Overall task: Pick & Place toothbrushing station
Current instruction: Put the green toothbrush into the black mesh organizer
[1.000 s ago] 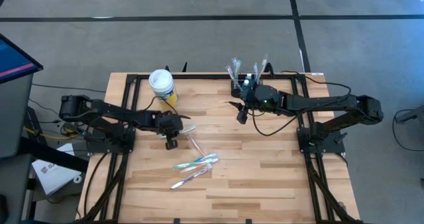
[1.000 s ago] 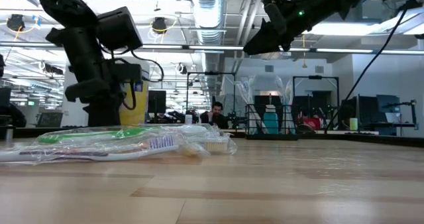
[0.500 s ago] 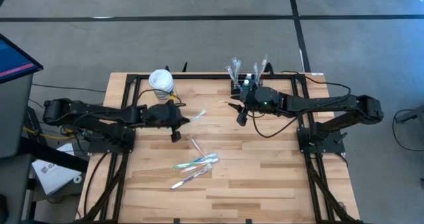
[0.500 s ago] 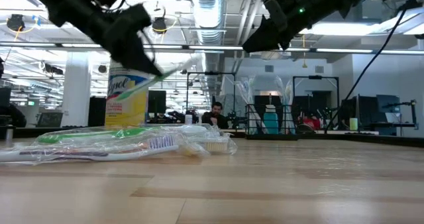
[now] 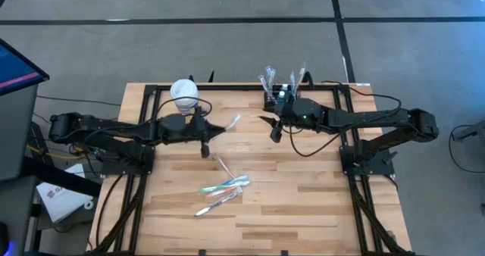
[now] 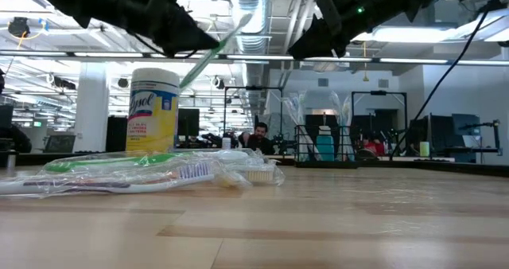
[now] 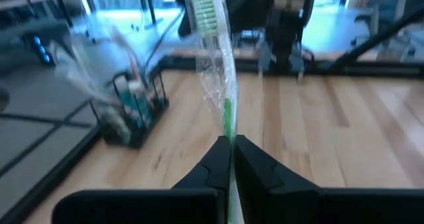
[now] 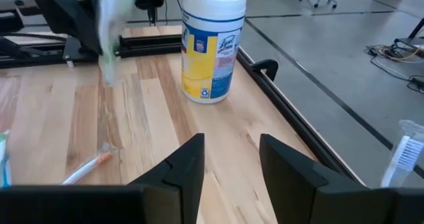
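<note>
My left gripper point(image 5: 208, 132) hangs over the table's far middle, shut on a plastic-wrapped green toothbrush point(image 5: 227, 124) whose bristle head point(image 7: 205, 5) points toward the toothbrushing station. The station point(image 5: 280, 97) is a black wire caddy at the far edge, with wrapped brushes standing upright in it; it also shows in the left wrist view point(image 7: 132, 111). My right gripper point(image 5: 271, 127) hovers open just in front of the caddy, with nothing between its fingers point(image 8: 189, 164). Several more wrapped toothbrushes point(image 5: 223, 188) lie flat on the wood nearer the front. My left gripper pinches the toothbrush's green handle point(image 7: 228, 121) between its two fingertips, through the clear wrapper. The fingers reach nearly level from the table's left, and the brush runs on ahead of them. It is lifted clear and slants upward, head end highest point(image 6: 238, 24).
A white wipes tub with a yellow label point(image 5: 184, 94) stands at the far left, behind my left arm. One wrapped brush point(image 5: 224, 165) lies alone between the grippers and the pile. Black frame rails point(image 5: 151, 89) edge the table. A person sits far back in the room point(image 6: 260, 135).
My left gripper has risen from the table and tipped from pointing down to nearly level, staying shut. The green toothbrush has come up with it, lifted clear of the wood and swung so that its head points up toward the caddy.
</note>
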`<state>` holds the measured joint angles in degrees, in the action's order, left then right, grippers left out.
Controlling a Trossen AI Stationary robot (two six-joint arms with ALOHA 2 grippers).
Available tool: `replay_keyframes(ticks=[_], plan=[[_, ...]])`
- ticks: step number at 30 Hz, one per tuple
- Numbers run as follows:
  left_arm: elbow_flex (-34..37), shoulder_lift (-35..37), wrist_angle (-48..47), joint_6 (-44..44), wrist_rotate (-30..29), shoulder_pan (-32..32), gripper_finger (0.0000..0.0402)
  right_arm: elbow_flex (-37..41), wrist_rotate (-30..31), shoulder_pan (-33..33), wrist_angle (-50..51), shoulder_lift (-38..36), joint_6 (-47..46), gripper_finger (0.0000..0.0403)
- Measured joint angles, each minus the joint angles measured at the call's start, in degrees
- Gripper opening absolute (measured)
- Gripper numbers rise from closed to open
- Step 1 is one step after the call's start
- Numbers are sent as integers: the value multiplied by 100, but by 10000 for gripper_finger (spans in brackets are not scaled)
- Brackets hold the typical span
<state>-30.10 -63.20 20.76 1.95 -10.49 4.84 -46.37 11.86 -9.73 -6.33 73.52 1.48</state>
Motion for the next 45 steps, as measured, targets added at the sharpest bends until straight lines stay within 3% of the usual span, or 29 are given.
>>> replay_keyframes(ticks=[11, 18, 25, 29, 45], plan=[[-5, -298, 1345, 490, 188, 17, 3, 0, -48, 2, -164, 0, 0, 133], [-4, -772, 2162, 598, 272, 191, 4, 0, -933, 4, -783, 0, 154, 134], [-10, -1265, 3176, 555, 853, 505, 4, 0, -1038, 2, -1068, 0, 215, 133], [-258, -1539, 3262, 551, 1099, 608, 3, 0, -1038, 2, -1163, 0, 214, 134], [-1121, -2443, 3241, 679, 1133, 619, 4, 0, -1080, 192, -1394, 0, 470, 129]])
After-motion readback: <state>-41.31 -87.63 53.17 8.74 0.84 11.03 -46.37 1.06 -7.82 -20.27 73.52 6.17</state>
